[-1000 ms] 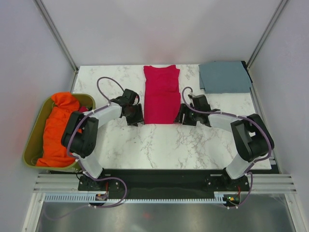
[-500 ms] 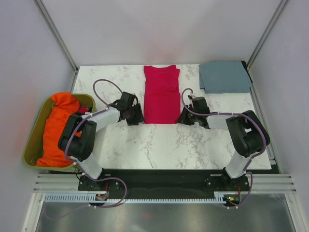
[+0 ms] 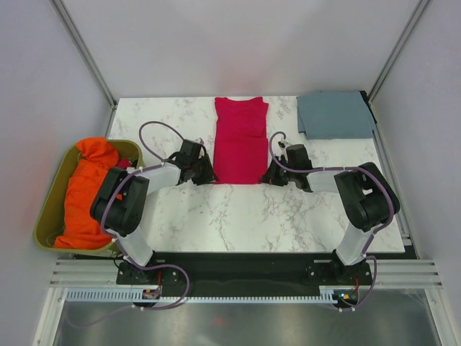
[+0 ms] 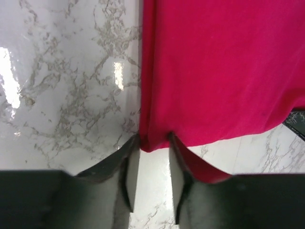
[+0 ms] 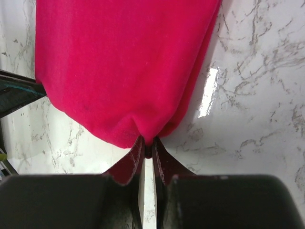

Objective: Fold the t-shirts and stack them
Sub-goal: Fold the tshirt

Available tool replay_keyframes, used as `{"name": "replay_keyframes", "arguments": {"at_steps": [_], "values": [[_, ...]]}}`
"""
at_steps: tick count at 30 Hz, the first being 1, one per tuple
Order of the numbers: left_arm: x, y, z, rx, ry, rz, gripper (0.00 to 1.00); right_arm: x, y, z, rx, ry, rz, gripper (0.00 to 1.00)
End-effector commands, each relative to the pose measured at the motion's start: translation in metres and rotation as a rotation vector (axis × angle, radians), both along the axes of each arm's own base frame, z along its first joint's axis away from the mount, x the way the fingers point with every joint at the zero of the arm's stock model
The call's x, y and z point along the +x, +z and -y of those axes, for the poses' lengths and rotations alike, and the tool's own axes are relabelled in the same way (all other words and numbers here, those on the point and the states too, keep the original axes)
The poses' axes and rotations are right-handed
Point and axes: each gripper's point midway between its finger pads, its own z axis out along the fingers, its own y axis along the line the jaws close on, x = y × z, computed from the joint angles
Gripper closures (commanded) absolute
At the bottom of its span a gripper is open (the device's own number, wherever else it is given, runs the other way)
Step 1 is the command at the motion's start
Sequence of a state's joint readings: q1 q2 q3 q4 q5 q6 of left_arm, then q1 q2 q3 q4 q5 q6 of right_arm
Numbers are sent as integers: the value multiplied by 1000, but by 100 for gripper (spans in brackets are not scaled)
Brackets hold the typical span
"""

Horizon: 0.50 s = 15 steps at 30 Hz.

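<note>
Since a second ago my left gripper (image 4: pixel 153 143) has crept inward and now stands spread astride the near corner of the long crimson-red soft cloth t-shirt (image 3: pixel 240 140), which lies flat, stretching away ahead of my fingertips (image 4: pixel 125 160). It should close fully before lifting. My right gripper (image 5: pixel 148 145), also crept in, pinches the other corner. Lift both level, I judge.

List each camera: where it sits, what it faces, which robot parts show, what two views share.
Top external: above, behind; looks down on marble table; both arms show.
Left wrist: on left arm, facing crimson-red cloth t-shirt corner; left gripper fingers show.
Right wrist: on right arm; right gripper pinches the other corner.
Shared: both wrists see that t-shirt.
</note>
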State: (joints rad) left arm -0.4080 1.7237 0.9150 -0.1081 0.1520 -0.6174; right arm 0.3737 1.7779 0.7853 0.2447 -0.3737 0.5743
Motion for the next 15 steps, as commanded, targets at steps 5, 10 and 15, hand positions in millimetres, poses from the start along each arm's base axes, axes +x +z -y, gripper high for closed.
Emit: {"name": "replay_keyframes", "arguments": {"at_steps": [5,10,15], "values": [[-7,-19,5,-36,7,-19,90,-28,-34,11,-55,32,-105,93],[-17,4,0,-47,17,37,98,-38,-26,18,-11,12,-122,100],[-47,47,-1,-59,-19,76,98,-70,2,13,40,-7,-111,100]]}}
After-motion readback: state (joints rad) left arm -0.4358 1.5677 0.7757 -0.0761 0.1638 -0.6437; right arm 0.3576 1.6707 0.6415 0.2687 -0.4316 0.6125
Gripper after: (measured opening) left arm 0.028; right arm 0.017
